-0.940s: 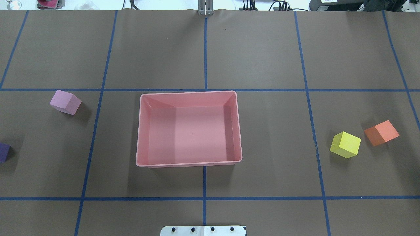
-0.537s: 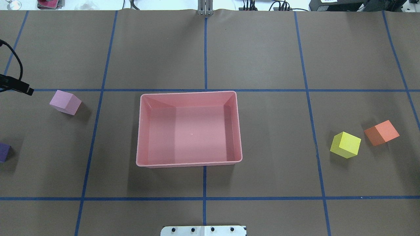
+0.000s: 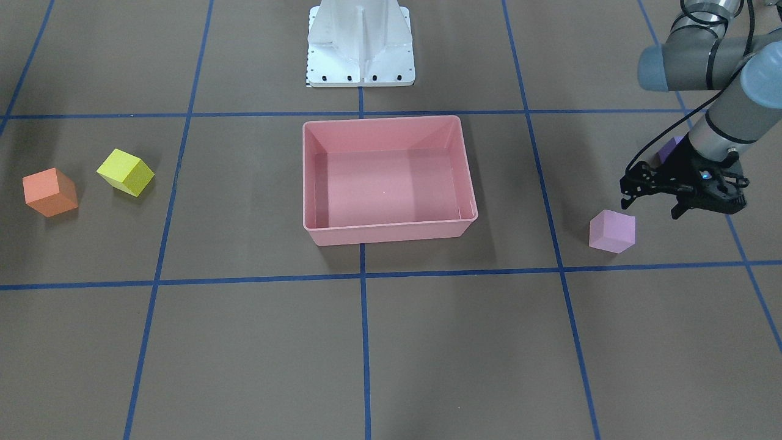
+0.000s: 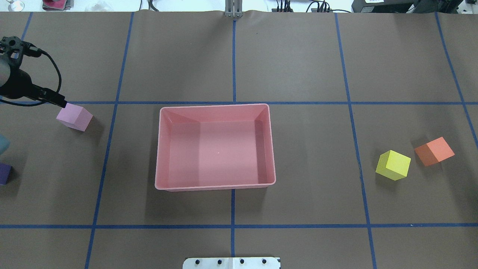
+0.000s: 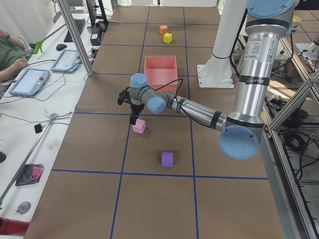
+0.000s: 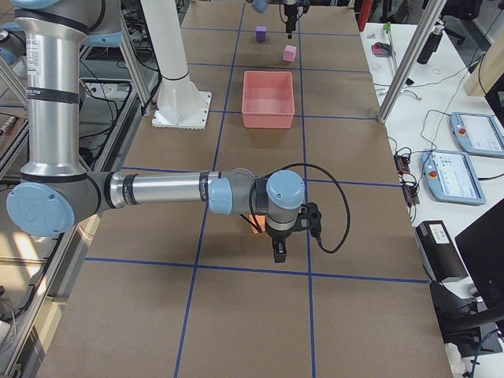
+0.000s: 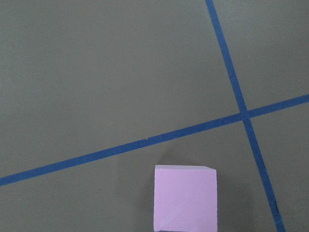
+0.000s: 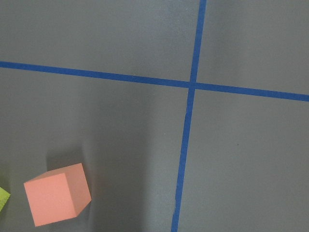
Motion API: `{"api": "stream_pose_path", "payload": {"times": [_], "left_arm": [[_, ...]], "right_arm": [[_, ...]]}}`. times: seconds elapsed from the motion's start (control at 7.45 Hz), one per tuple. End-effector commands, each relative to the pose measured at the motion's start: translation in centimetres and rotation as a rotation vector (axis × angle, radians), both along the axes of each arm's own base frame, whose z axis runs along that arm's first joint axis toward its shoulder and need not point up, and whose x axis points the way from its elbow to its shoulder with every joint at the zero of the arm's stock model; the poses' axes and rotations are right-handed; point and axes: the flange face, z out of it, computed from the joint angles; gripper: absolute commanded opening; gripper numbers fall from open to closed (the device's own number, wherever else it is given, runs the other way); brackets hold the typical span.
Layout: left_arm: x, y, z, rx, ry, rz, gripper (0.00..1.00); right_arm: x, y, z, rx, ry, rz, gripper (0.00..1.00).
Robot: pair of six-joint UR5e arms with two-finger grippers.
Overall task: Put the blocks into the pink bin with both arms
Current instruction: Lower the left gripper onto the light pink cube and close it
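Since the earlier pictures the left arm had come in from the side, and its left gripper (image 3: 650, 209) had moved up close to the lilac block (image 3: 612, 231). The blocks and the pink bin (image 3: 391, 233) had not moved at all.

The bin sat in the middle, most likely so both arms could reach it. It had nothing in it yet. Two blocks lay on each side of it, so each arm had its own pair to pick up. The lilac block and the purple block (image 4: 4, 173) were on the robot's left side of the bin, well apart from it. The purple one was farther out from the bin. The yellow block (image 3: 126, 172) and the orange block (image 3: 50, 192) lay close together on the bin's other side, with the orange one farther out.

The left gripper hung above the table with its jaws apart, which looked like getting ready to fit around a block. It was not right over the lilac block yet. It hung a little to the side away from the bin. In the left wrist view the block showed only at the bottom edge.

The right gripper (image 6: 278, 252) showed only in the side view, and its jaws were apart. It hung near the orange block, on the side away from the bin. The orange block sat low in a corner of the right wrist view.
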Motion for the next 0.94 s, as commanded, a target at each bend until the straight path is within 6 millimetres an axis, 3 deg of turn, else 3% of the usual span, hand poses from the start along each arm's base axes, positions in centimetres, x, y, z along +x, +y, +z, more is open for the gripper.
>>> {"api": "stream_pose_path", "payload": {"times": [0.0,0.27,0.54,0.81], "left_arm": [[1.7,-0.9,1.9,0.007,-0.016,0.000,1.00],[2.4,-1.7,2.8,0.000,-0.013,-0.005,1.00],[4.6,-1.2,2.0,-0.015,0.000,0.004,1.00],[5.0,-1.1,2.5,-0.022,-0.006,0.012,1.00]], "right_arm": [[-0.4,-0.2,0.3,-0.006,0.003,-0.009,1.00],[-0.5,-0.3,0.4,-0.006,0.003,-0.011,1.00],[-0.5,-0.3,0.4,-0.006,0.001,-0.011,1.00],[-0.5,-0.3,0.5,-0.007,0.003,-0.011,1.00]]}}
